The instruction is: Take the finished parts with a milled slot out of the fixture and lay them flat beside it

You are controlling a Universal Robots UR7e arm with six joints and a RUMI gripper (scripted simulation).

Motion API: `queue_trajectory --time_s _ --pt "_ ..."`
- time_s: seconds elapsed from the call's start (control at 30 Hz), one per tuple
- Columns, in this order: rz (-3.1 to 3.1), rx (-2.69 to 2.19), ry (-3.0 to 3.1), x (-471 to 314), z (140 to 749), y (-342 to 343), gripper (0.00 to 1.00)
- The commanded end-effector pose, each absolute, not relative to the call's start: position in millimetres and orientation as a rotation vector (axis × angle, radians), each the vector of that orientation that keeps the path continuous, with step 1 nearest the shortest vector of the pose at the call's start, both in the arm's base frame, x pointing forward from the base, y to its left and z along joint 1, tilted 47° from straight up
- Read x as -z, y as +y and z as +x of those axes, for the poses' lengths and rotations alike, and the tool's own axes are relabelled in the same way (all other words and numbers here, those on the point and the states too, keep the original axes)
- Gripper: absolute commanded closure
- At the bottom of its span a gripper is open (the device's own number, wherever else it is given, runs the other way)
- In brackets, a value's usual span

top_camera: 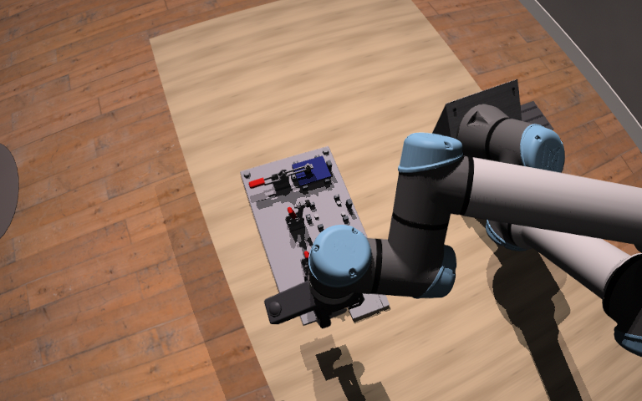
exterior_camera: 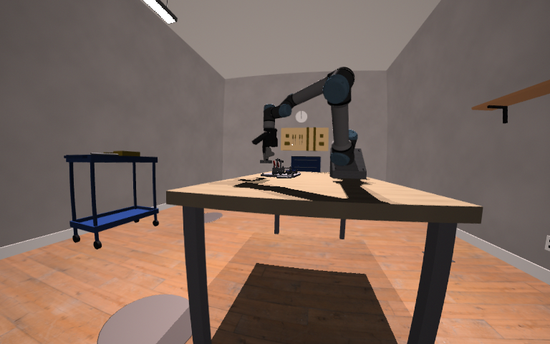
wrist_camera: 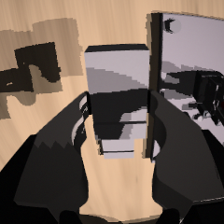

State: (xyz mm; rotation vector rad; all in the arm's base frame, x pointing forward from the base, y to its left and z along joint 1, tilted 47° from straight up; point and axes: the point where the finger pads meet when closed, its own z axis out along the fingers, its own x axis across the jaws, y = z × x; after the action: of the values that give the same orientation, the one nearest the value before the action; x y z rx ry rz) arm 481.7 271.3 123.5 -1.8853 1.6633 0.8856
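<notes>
My gripper (wrist_camera: 119,91) is shut on a grey finished part (wrist_camera: 117,75) and holds it above the table, just off the near end of the fixture plate (top_camera: 309,233). In the wrist view the part hangs between the two dark fingers, with the plate edge (wrist_camera: 191,65) to its right. In the top view the wrist (top_camera: 337,258) hides the part; the gripper (top_camera: 324,317) pokes out below it. The blue blank (top_camera: 312,171) sits clamped at the far end of the plate, its clamp's red handle (top_camera: 256,182) lying flat. In the exterior view the gripper (exterior_camera: 266,158) hangs above the fixture (exterior_camera: 276,175).
Other clamps with red handles (top_camera: 290,210) and small stops stand on the middle of the plate. The arm's base (top_camera: 483,119) is mounted at the table's right side. The gripper's shadow (top_camera: 344,370) falls on the table towards its near end. A blue cart (exterior_camera: 109,191) stands on the floor.
</notes>
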Motion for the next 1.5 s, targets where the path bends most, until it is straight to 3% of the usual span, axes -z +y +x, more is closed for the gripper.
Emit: queue_trajectory --time_s 0.0,1.47 --pt "-1.885 -0.884 1.663 -123.8 482.1 271.0 1.00" --pt "-1.885 -0.884 1.663 -93.3 475.1 303.1 1.00"
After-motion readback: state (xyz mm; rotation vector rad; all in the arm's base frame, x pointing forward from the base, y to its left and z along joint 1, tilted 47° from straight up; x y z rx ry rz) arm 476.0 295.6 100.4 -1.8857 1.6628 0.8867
